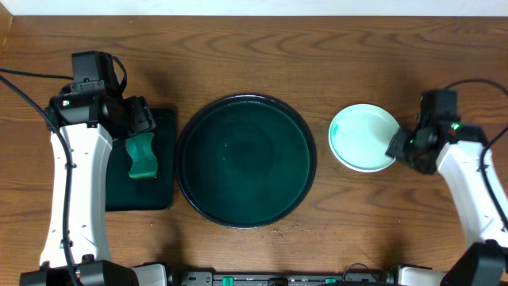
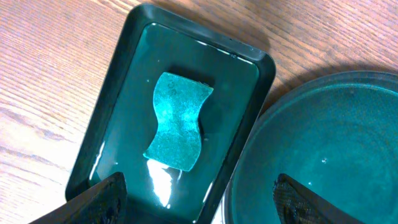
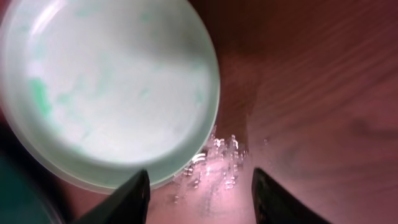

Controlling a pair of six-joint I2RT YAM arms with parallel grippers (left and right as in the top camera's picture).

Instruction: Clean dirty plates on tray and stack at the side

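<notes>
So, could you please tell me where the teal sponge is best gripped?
Probably across its narrow waist, from straight above. The sponge lies flat in the small rectangular tray, its long sides pinched in at the middle; the tray's walls would hinder a sideways approach. The left gripper is open over it.

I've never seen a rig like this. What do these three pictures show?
These are two robot arms at a wooden table, each ending in a two-finger gripper. One picture looks down from above; the other two come from cameras on the wrists. A large round dark tray lies empty in the middle. The left gripper hangs open above a small black tray holding a teal sponge. The right gripper, fingers apart, sits at the edge of a pale mint plate on the table. Nothing is held.
</notes>
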